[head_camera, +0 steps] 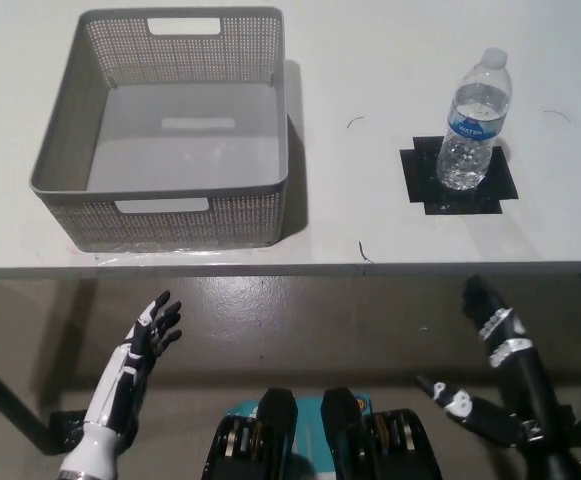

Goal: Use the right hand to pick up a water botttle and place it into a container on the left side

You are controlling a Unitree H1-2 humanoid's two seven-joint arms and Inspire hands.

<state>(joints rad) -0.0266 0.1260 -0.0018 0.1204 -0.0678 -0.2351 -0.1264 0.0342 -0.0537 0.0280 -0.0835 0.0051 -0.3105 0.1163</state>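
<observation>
A clear plastic water bottle (475, 122) with a blue label and white cap stands upright on a black tape square (457, 178) at the table's right. A grey perforated basket (160, 130) with nothing inside sits on the left of the table. My black right hand (490, 325) hangs below the table's front edge, under the bottle's side, fingers apart and holding nothing. My white left hand (145, 345) rests low at the lower left, open, below the basket.
The white table (350, 215) has its front edge running across the middle of the view. Small dark marks lie on the tabletop between basket and bottle. A dark table leg (5, 395) slants at the lower left over the grey floor.
</observation>
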